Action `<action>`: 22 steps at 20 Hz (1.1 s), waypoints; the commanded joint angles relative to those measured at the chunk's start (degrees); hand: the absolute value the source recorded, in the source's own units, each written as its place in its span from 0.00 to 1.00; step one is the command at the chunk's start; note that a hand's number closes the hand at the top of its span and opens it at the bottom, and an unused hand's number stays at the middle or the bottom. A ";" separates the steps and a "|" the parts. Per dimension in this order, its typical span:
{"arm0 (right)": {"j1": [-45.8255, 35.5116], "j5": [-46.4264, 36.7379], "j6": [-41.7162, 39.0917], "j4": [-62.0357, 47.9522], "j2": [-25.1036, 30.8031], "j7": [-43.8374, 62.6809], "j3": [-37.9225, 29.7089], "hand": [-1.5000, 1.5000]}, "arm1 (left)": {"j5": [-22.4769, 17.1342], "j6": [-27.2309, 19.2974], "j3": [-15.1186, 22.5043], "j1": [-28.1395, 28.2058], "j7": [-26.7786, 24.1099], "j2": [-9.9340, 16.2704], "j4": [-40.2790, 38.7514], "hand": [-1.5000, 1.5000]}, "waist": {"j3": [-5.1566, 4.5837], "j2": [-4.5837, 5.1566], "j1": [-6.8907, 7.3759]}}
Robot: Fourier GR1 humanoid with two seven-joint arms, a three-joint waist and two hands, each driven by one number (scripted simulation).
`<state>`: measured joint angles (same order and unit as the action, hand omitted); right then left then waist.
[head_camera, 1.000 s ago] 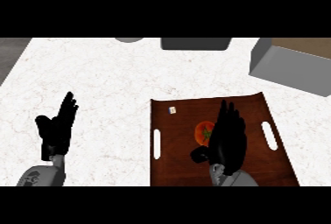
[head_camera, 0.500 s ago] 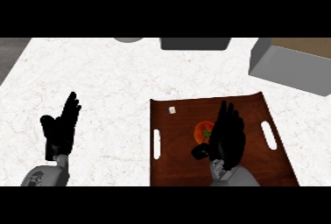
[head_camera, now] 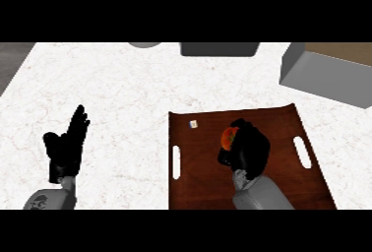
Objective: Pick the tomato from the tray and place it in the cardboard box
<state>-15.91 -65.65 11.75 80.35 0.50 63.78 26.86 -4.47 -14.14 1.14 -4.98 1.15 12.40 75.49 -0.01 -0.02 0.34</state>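
Tomato point(head_camera: 228, 138) sits on the brown tray point(head_camera: 283, 123), mostly hidden under my right hand point(head_camera: 247, 147), whose fingers curl around it. Far left, my left hand point(head_camera: 67, 147) rests open on the white counter point(head_camera: 123, 88), fingers straight. At the far right I see the grey-sided box point(head_camera: 327, 76), well apart from the tray.

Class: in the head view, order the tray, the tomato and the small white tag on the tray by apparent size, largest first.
1. tray
2. tomato, partly hidden by the right hand
3. white tag
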 commanded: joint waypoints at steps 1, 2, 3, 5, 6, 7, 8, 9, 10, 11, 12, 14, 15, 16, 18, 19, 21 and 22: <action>-3.86 -2.75 3.92 -2.32 -0.48 7.25 0.35 1.00 | 0.94 0.49 -0.74 -0.97 -0.85 0.17 -2.27 0.50 | 0.00 0.05 -0.11; -3.25 -3.52 4.03 -3.67 -0.48 5.85 -0.18 1.00 | 1.01 0.18 0.51 -1.18 4.12 -0.04 2.48 0.50 | 0.02 0.00 -0.05; -3.00 -4.32 5.30 -5.82 -0.48 1.75 -3.43 1.00 | 2.37 -2.12 1.19 2.94 0.64 -1.87 3.71 0.50 | 0.02 0.00 0.04; -0.74 -4.91 6.65 -3.82 -0.48 6.22 2.11 1.00 | 1.10 0.69 0.31 3.64 0.96 -0.54 4.65 0.50 | 0.02 -0.05 0.04; -1.81 -6.13 2.74 -1.09 -0.48 3.44 -1.45 1.00 | 1.52 0.05 -0.60 -0.02 1.00 -1.22 0.71 0.50 | 0.01 -0.02 -0.32; -3.68 -6.13 2.48 -2.13 -0.48 5.95 -0.52 1.00 | 2.28 -1.11 0.56 1.42 -0.11 -2.93 1.25 0.50 | 0.01 -0.02 -0.18; -6.22 -6.03 0.61 -0.52 -0.48 9.08 1.21 1.00 | 1.35 0.46 -0.53 1.61 -0.31 -1.54 1.05 0.50 | 0.00 -0.03 -0.06; 1.62 -3.10 -1.99 2.54 2.11 -4.52 -1.10 1.00 | 1.73 0.27 -1.84 -2.07 1.96 -0.95 -0.48 0.50 | 0.01 -0.02 -0.49; 1.29 2.09 -6.37 4.10 4.88 -10.62 1.41 1.00 | 0.93 0.35 -1.78 -0.74 -0.99 -1.40 -1.43 0.50 | -0.01 -0.03 -0.71; 4.40 5.89 -5.54 2.27 9.09 -18.12 1.94 1.00 | 1.14 0.32 -0.01 3.63 -0.50 -1.97 2.80 0.50 | 0.08 -0.13 -0.01; 4.23 8.08 -10.60 4.63 10.22 -21.61 4.74 1.00 | 2.12 -1.13 0.13 0.25 1.22 -2.35 1.06 0.50 | 0.06 -0.12 -0.91; 6.84 10.07 -13.88 4.23 12.63 -29.45 10.50 1.00 | 1.45 0.10 -0.64 -0.22 1.50 -1.09 0.59 0.50 | 0.08 0.14 -0.37; 6.24 12.03 -15.43 5.86 16.19 -32.72 8.72 1.00 | 1.86 -0.64 -0.29 0.79 0.58 -1.80 1.29 0.50 | 0.06 -0.01 -0.28; 5.41 13.85 -18.55 10.69 17.88 -34.20 8.44 1.00 | 0.89 0.44 -2.45 0.05 1.27 0.63 0.57 0.50 | -0.02 -0.24 -0.82; 7.89 16.94 -19.85 16.62 25.84 -39.75 4.97 1.00 | 1.51 -1.13 -1.37 0.26 1.59 -1.50 1.07 0.50 | 0.00 -0.34 -1.68; 6.35 18.72 -21.47 19.76 28.16 -41.00 2.00 1.00 | 0.41 1.78 -2.31 1.08 -0.10 0.13 -1.09 0.50 | -0.04 -0.21 -1.44; 11.56 19.70 -21.73 26.72 33.19 -43.22 0.58 1.00 | 0.12 2.39 -2.00 3.16 -0.85 -0.16 0.77 0.50 | -0.02 -0.34 -1.41; 10.31 21.21 -23.50 30.70 34.08 -43.17 -1.28 1.00 | 2.53 -0.74 -0.23 1.30 0.14 -2.17 1.17 0.50 | -0.01 -0.35 -1.58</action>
<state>-7.98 -49.25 -7.23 100.42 26.86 25.85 29.27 -3.33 -13.65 -0.25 -3.68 1.09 11.31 75.86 -0.08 -0.38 -0.92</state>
